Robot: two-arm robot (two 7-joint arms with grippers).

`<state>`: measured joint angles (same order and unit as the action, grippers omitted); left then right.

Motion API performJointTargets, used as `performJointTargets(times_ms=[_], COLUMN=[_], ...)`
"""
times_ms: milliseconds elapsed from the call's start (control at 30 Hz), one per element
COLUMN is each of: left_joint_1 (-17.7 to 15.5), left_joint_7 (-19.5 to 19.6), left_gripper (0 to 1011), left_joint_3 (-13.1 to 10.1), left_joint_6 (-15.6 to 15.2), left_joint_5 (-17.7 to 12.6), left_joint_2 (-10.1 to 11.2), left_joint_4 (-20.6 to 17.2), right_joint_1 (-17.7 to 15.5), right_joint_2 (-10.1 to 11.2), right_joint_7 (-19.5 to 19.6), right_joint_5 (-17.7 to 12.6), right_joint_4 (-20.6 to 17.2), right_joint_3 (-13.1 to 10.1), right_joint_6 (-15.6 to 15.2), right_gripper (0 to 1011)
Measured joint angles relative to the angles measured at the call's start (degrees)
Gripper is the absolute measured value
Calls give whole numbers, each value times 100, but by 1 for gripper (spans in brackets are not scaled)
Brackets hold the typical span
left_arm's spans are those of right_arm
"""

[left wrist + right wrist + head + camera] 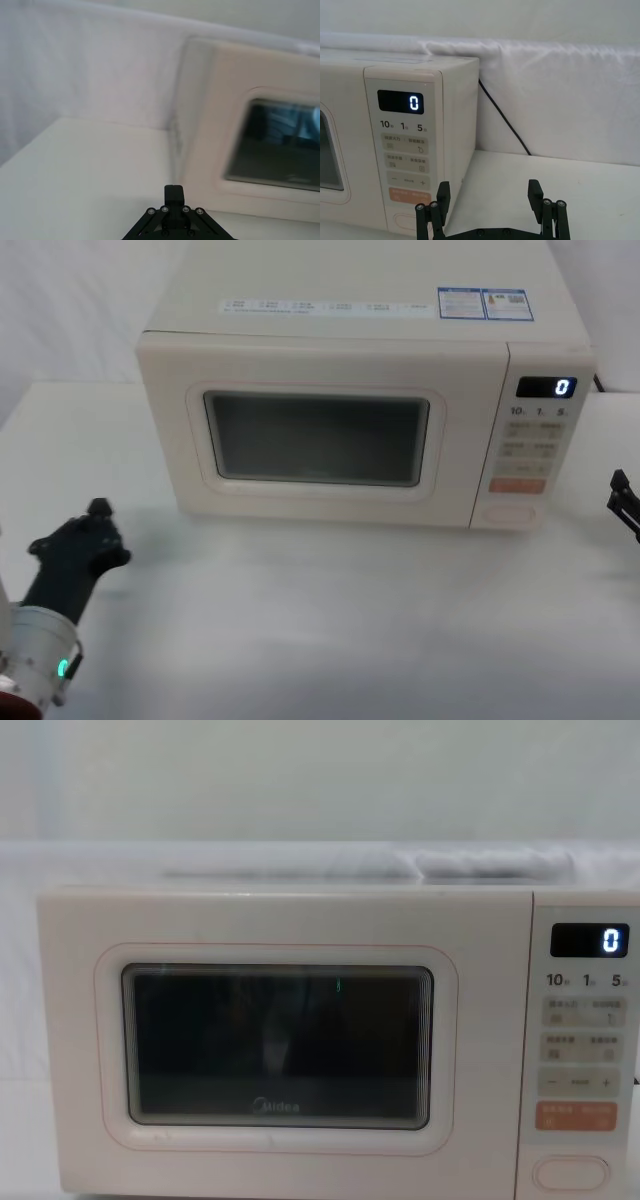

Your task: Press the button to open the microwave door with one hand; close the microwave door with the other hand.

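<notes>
The cream-white microwave door [320, 430], a large panel with a dark rounded window and a thin pink outline, sits flush and closed on the front of the oven, which stands on the white desk [330, 620]. At the oven's right end, at the very bottom of the narrow keypad strip, lies the button [510, 512]: a wide oval cream-white push key with a raised rim, just below the orange rectangular key [518, 485].

The right hand [490, 200], black and two-fingered, hangs released with its fingers spread wide apart. It is off the oven's right front corner, touching nothing. In the right wrist view the button [409, 221] lies ahead of that hand and off toward the robot's left, low on the panel, about level with the left fingertip. In the head view this hand [625, 502] is just beside the keypad end.

The left hand [85, 540] rests low over the desk off the oven's front left corner, well apart from the button; I cannot tell whether it is clenched or released.

So the right hand is much the nearer one to the button. My judgement is that pressing comes first, and it calls for a short shift leftward and forward, leaving the left hand to push the door shut.
</notes>
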<state>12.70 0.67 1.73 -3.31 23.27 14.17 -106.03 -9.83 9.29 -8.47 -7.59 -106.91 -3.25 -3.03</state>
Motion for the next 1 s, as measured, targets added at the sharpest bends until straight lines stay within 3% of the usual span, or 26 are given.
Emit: performJointTargets(times_ms=[133,333,733,1000], left_joint_1=[-39,-60,-63,-46], left_joint_7=[8,98,306,502], left_gripper=[0,0,0,0], left_joint_3=[204,331,315,321], left_joint_6=[151,303,532,592], left_joint_5=[-6,-122,-627,-737], left_joint_2=[-67,-69,-7,-38], left_joint_4=[283,489,647,666], right_joint_1=[0,0,0,0], right_joint_2=[0,0,0,0], right_joint_7=[0,0,0,0], right_joint_5=[0,0,0,0], right_joint_4=[0,0,0,0], right_joint_3=[0,0,0,0], right_joint_6=[0,0,0,0], right_gripper=[1002,1002,1002,1002])
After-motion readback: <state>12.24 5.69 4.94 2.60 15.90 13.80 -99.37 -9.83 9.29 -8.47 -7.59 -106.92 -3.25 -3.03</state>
